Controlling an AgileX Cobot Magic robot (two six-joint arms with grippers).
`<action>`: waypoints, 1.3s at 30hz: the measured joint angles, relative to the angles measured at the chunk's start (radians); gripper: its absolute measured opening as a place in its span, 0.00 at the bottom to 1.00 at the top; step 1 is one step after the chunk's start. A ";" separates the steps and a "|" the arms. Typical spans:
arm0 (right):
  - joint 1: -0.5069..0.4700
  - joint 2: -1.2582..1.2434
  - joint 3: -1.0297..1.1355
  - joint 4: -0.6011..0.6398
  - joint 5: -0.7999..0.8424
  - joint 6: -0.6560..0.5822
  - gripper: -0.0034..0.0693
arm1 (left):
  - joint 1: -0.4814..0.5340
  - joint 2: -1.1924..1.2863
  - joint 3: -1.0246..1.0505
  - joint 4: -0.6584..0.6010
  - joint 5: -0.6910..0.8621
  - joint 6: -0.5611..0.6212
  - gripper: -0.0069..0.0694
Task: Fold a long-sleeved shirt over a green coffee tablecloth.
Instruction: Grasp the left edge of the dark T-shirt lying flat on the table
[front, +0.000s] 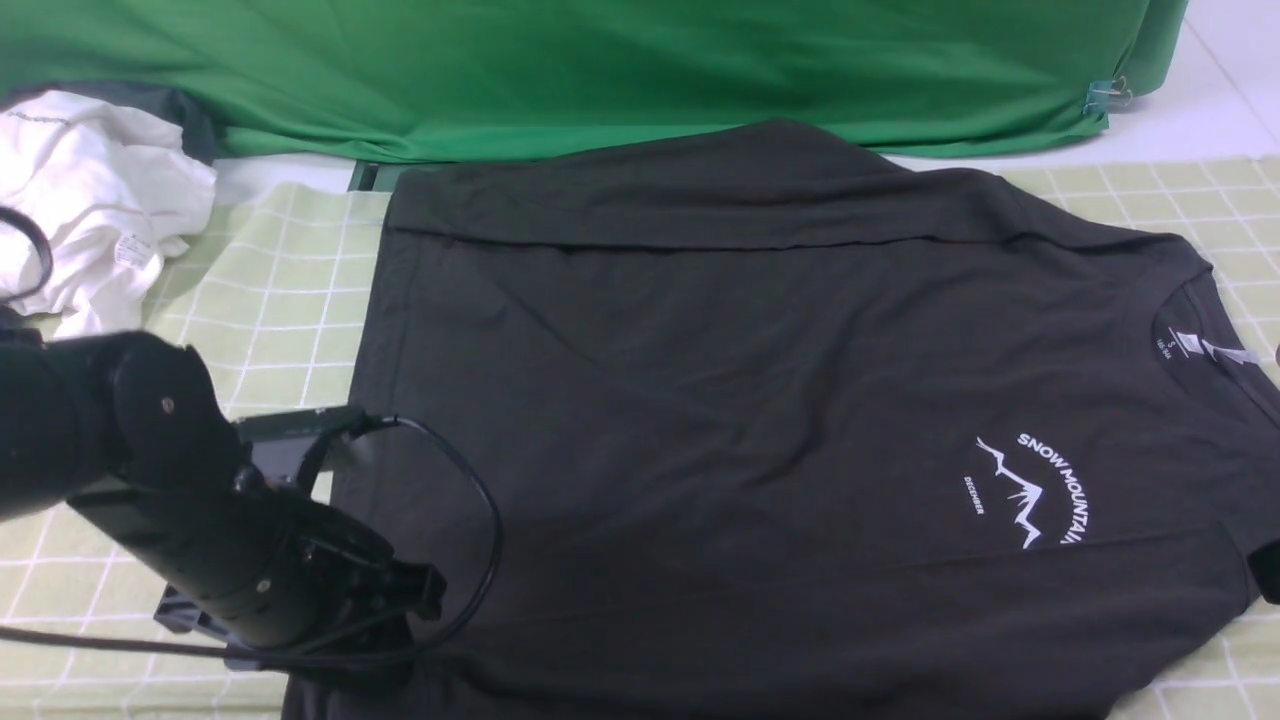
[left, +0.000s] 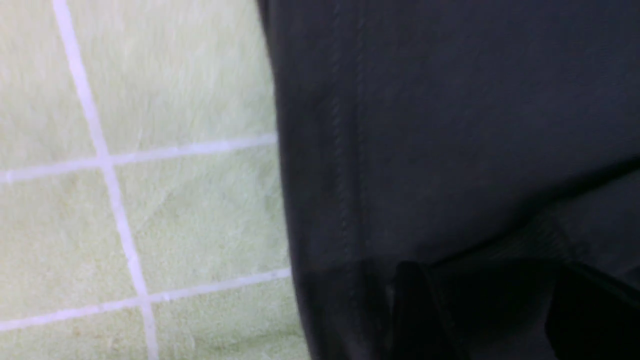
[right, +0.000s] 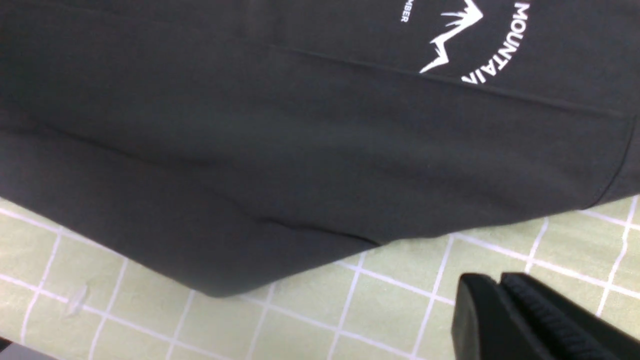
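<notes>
Though near shirt (right: 300, 125), right tool (right: 497, 285) closed.

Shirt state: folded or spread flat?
Partly folded. The long-sleeved shirt lies print up on the green coffee tablecloth; its far edge is turned over in a band, and the body is otherwise spread.

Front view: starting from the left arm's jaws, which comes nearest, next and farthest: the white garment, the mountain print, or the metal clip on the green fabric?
1. White garment: on the left, in the back corner beyond the arm.
2. Mountain print: on the shirt, far to the right.
3. Metal clip: back right, on the bright green fabric.
</notes>
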 joint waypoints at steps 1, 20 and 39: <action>0.000 0.000 0.000 0.000 0.000 0.000 0.12 | 0.000 0.000 0.005 0.000 -0.004 0.000 0.57; 0.000 0.000 -0.001 -0.003 -0.008 0.000 0.18 | 0.000 0.000 -0.002 0.076 -0.019 -0.062 0.58; 0.000 0.000 -0.001 -0.003 -0.099 0.000 0.22 | 0.000 0.000 -0.002 -0.015 -0.005 -0.033 0.57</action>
